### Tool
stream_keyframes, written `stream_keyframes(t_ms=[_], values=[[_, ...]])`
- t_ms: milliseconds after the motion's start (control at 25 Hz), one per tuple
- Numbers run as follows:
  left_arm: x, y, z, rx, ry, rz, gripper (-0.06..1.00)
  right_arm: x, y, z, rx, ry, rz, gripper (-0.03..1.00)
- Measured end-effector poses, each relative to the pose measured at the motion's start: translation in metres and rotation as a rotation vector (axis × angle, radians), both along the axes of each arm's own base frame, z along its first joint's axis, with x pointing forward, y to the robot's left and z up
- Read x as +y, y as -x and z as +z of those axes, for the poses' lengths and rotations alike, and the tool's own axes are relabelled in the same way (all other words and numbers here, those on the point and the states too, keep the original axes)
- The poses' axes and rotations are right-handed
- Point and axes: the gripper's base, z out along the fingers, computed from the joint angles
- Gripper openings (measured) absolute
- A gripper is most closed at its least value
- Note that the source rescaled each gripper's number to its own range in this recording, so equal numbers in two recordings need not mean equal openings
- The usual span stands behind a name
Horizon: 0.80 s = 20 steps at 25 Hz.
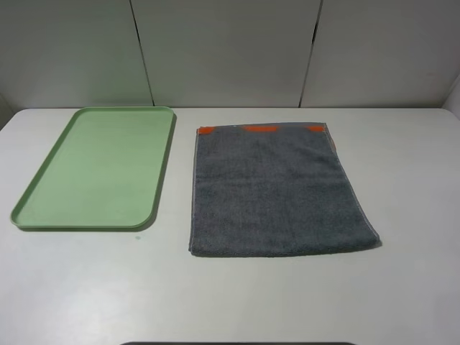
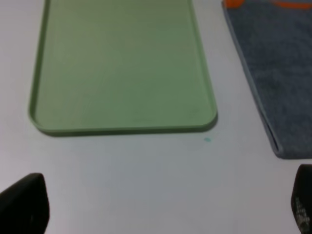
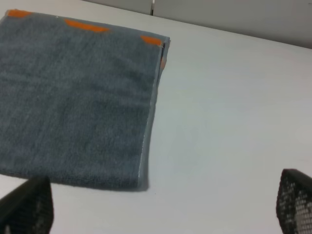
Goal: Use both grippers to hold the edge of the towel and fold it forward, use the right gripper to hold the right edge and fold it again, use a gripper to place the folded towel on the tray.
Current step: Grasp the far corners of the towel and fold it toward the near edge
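Towel [image 1: 280, 192] flat on the white surface [image 1: 402, 165], lying at 3 o'clock from the tray [image 1: 93, 169] with a strip of bare surface between them. The orange-marked hem [image 1: 262, 129] is on the towel's 12 o'clock side. The plain grey edge [image 1: 284, 251] is at 6 o'clock, nearest the arms.

Neither arm shows in the high view. The left gripper [image 2: 163, 202] has its jaws spread wide with nothing between them, and it hangs over bare surface near the tray's near end. The right gripper [image 3: 161, 202] is released too and empty, close to the towel's near right corner.

Now the hazards. The terry lies flush on the surface, so jaws coming down too shallow could skate over the hem and close on nothing. If one side catches and the other misses, the fold goes forward skewed and the corners won't meet. The right-hand side looks layered, so a pinch there might lift one layer only.

The left arm is close to the tray. A careless sweep towards the towel's 7 o'clock corner could nudge it. Dragging rather than lifting would slide the whole towel towards 12 o'clock.
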Motion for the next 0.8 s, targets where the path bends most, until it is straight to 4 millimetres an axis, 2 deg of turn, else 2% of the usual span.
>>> stream_keyframes(t_ms=[480,800], values=[[-0.005,-0.002,0.000,0.025,0.012,-0.055,0.99,0.000,0.000,0.000,0.000,0.001,0.000,1.00],[-0.009,-0.027,0.014,0.183,-0.115,-0.179,0.99,0.000,-0.003,0.015,0.006,0.007,0.008,1.00]])
